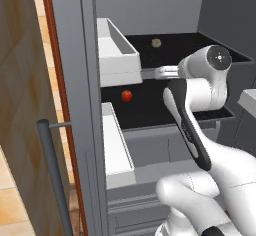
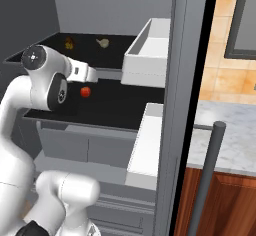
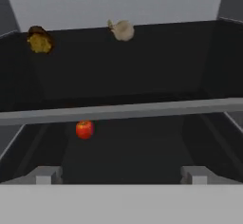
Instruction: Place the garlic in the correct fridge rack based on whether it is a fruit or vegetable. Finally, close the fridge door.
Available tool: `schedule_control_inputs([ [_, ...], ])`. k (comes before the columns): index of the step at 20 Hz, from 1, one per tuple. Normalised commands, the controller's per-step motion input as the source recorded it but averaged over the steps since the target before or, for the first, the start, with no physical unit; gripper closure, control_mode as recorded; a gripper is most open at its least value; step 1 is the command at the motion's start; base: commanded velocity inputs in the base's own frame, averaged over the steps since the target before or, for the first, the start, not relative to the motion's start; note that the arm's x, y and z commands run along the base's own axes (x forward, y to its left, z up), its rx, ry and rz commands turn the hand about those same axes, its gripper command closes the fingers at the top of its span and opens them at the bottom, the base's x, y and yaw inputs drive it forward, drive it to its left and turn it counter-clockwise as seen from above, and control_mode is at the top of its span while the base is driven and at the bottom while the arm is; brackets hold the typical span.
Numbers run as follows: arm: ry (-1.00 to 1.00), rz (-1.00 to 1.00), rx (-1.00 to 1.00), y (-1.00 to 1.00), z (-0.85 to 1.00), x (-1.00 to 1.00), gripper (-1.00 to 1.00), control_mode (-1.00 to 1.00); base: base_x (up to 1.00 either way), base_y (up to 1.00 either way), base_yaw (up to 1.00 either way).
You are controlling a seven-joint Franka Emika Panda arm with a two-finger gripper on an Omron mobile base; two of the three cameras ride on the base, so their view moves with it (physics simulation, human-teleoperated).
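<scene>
The garlic (image 1: 156,42) (image 2: 103,43) (image 3: 122,30) is a small pale tan lump lying toward the back of the upper black fridge rack (image 1: 200,47) (image 2: 47,52) (image 3: 142,66), apart from the gripper. My gripper (image 1: 146,73) (image 2: 93,75) (image 3: 119,175) hangs in front of that rack's front edge, roughly level with it. It is open, and nothing sits between its fingertips (image 3: 45,174). The garlic is ahead of the hand and well beyond it.
A yellow-brown lump (image 2: 69,43) (image 3: 40,40) rests on the same rack beside the garlic. A small red fruit (image 1: 127,96) (image 2: 85,92) (image 3: 85,129) lies on the lower black shelf (image 1: 150,112). The fridge door stands open with white bins (image 1: 117,50) (image 2: 150,55) and a grey handle (image 1: 52,175) (image 2: 210,180).
</scene>
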Motion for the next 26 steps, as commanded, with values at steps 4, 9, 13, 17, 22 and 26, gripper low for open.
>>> schedule_control_inputs([
  [4,0.25,0.00,-0.01,0.00,-0.60,-0.61,-1.00,-1.00,0.00,0.00,0.00],
  [9,0.00,0.00,0.00,0.00,0.00,0.00,-1.00,-1.00,0.00,0.00,0.00],
  [13,0.00,0.00,0.00,0.00,0.00,-0.04,-1.00,1.00,-0.28,0.00,0.00],
  [17,0.00,0.00,0.00,0.00,0.00,0.00,-1.00,1.00,-0.44,0.00,0.00],
  [22,0.00,0.00,0.00,0.00,0.00,0.00,-1.00,1.00,-0.60,0.00,0.00],
  [26,0.00,0.00,0.00,0.00,0.00,0.00,-1.00,1.00,-0.57,0.00,0.00],
])
